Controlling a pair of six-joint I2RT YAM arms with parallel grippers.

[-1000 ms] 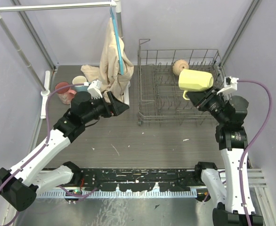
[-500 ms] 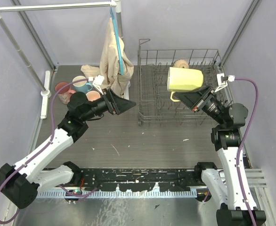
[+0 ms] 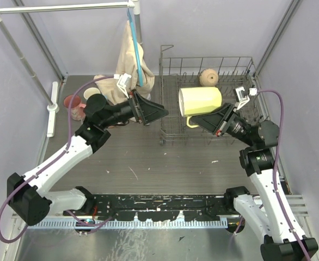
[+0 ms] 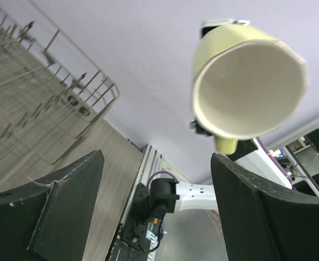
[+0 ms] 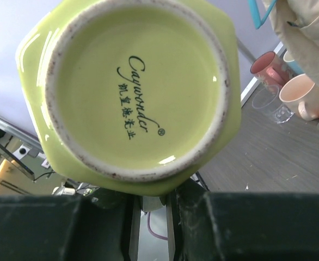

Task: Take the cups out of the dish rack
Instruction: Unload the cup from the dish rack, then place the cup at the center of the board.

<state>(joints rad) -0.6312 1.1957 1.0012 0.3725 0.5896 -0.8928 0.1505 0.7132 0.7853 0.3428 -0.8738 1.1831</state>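
Note:
A yellow-green mug hangs on its side above the left part of the grey wire dish rack. My right gripper is shut on its handle. The right wrist view shows the mug's printed base just above that gripper. My left gripper is open and empty at the rack's left edge, a short gap from the mug, pointing at its mouth. In the left wrist view the mug's open mouth is above and beyond the spread fingers. A tan mug lies at the back of the rack.
A beige cloth hangs from a rail left of the rack. On the table beside it stand a pink cup, a clear glass and a salmon mug; my left arm covers most of them from above. Pale lavender walls close in on both sides.
My right arm has carried the yellow-green mug leftward over the rack. My left arm has swung right and up, its open gripper now facing the mug's mouth.

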